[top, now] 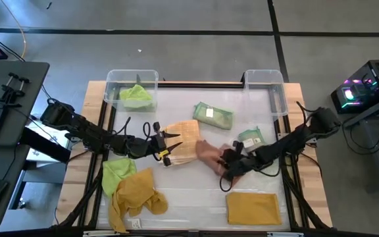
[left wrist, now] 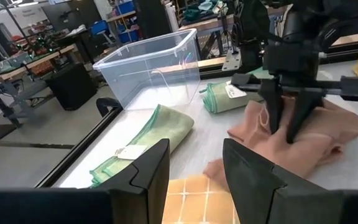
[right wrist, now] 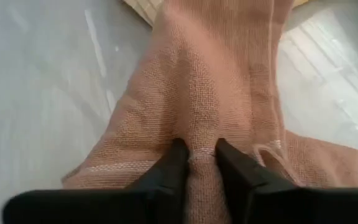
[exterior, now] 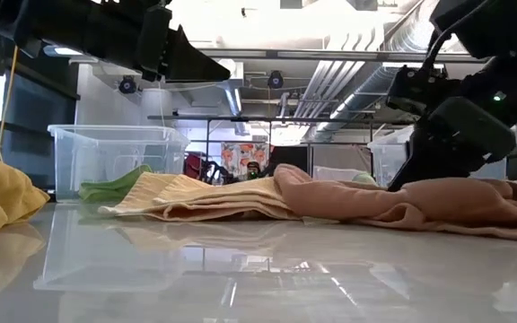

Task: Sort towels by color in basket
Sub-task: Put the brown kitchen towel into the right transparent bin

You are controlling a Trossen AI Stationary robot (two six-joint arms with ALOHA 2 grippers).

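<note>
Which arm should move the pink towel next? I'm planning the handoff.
Right. Its end effector is already pinched on the pink towel, while the left end effector hangs open over the tan checked towel.

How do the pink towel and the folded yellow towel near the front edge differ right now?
The pink towel lies rumpled mid-table, pinched by the right gripper; the yellow towel lies folded flat near the front edge, untouched. The pink one overlaps the tan checked towel; the yellow one lies alone. Both sit outside the bins.

Towels crowding the table's middle

Bare tabletop (top: 176, 108) is lying open between the two bins; the pink towel (top: 209, 156) and checked towel (top: 181, 141) are blocking the centre.
</note>
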